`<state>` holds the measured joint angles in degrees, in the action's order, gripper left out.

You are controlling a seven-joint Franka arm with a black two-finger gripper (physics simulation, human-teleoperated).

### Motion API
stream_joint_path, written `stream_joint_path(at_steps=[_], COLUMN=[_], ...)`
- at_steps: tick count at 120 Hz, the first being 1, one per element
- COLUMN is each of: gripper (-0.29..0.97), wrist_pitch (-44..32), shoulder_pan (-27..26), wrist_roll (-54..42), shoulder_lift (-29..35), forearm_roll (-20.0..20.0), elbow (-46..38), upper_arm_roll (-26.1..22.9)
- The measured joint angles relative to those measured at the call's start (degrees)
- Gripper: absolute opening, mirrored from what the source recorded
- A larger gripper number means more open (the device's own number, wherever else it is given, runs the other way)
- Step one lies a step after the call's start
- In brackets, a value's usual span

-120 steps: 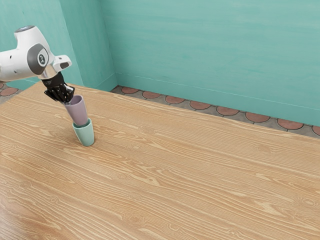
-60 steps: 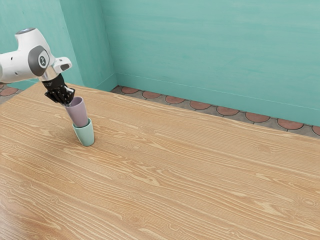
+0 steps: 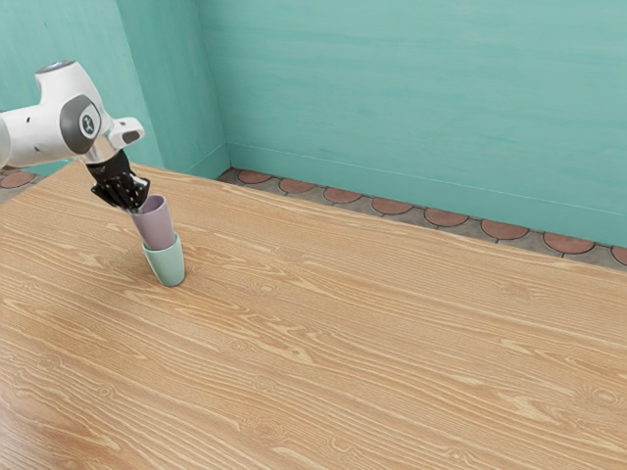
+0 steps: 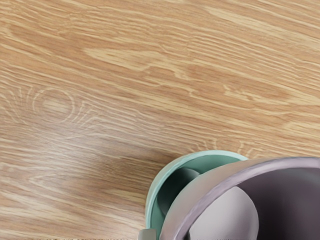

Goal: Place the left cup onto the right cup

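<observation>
A purple cup (image 3: pixel 155 223) sits with its base inside a teal cup (image 3: pixel 167 262) that stands on the wooden table (image 3: pixel 392 333) at the exterior view's left. The purple cup leans, its top tipped toward the exterior view's left. My gripper (image 3: pixel 134 203) is at the purple cup's rim, shut on its wall. Right under my hand in the wrist view is the purple cup (image 4: pixel 240 200), nested in the teal cup (image 4: pixel 167 182).
Bare wooden tabletop stretches from the cups to the exterior view's right and front. A teal wall (image 3: pixel 411 88) and a strip of red floor tiles (image 3: pixel 446 217) lie beyond the table's far edge.
My hand has shifted slightly toward the exterior view's right and a bit lower. The purple cup leans less than before. The teal cup has stayed in place.
</observation>
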<state>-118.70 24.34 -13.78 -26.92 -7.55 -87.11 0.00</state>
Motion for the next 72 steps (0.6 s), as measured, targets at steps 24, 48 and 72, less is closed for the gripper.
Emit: stream_joint_path(at_steps=[24,48,72], gripper=[-0.10,0.20,0.49], wrist_pitch=[-0.05,-0.06,-0.04], shoulder_pan=[0.01,-0.46,-0.44], wrist_roll=[0.07,0.01,0.02], shoulder_lift=[-0.39,-0.47,-0.33], forearm_roll=[0.01,0.30,0.48], elbow=[-0.01,-0.01,-0.01], upper_arm_roll=[0.01,0.00,0.00])
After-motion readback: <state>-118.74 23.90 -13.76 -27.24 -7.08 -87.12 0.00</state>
